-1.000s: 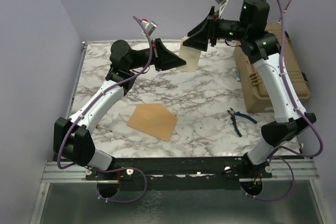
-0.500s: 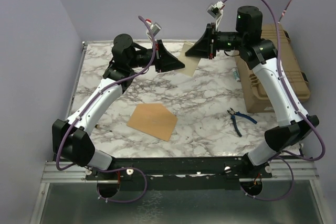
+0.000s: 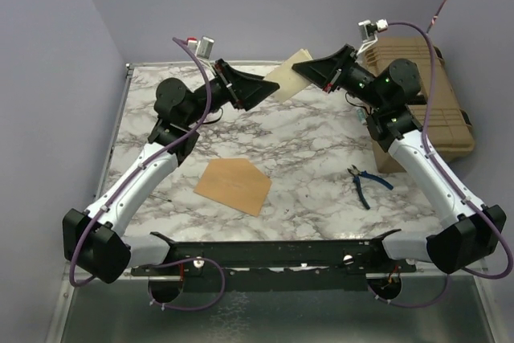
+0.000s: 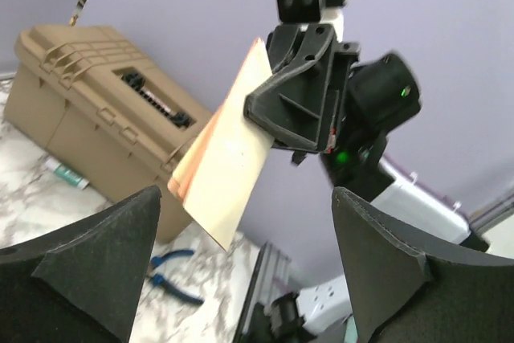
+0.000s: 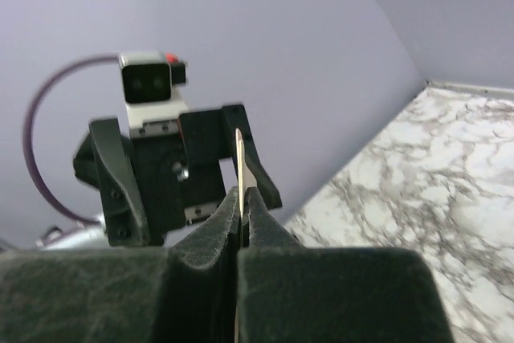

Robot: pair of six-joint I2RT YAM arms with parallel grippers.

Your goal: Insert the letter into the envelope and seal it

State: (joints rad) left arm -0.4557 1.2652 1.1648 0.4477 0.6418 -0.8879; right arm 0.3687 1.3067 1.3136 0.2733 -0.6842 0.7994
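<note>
Pale pinkish-tan paper, a plain folded sheet, is the letter (image 3: 291, 78). It is up in the air, above the far part of the white and grey marble tabletop (image 3: 321, 146). The right pincer (image 3: 312, 75) has hold of it. In the right wrist view its two black fingers (image 5: 205, 234) are pressed together on the sheet's thin edge (image 5: 238, 158), with no gap showing.

The left pincer (image 3: 270, 88) points at the letter from the other side, and its tip is at the sheet's lower corner. Its two fingers (image 4: 88, 255) are spread wide apart and have the letter's lower end between them, not gripped. In the left wrist view the letter (image 4: 229, 170) hangs tilted out in front of them. I cannot tell if they touch it.

The orange-brown paper envelope (image 3: 233, 185) with the pointed flap lies flat on the tabletop, near the front and well apart from both pincers.

Blue-handled pliers (image 3: 365, 182) lie on the right side of the tabletop. A tan plastic case (image 3: 422, 106) sits behind them at the right edge.
</note>
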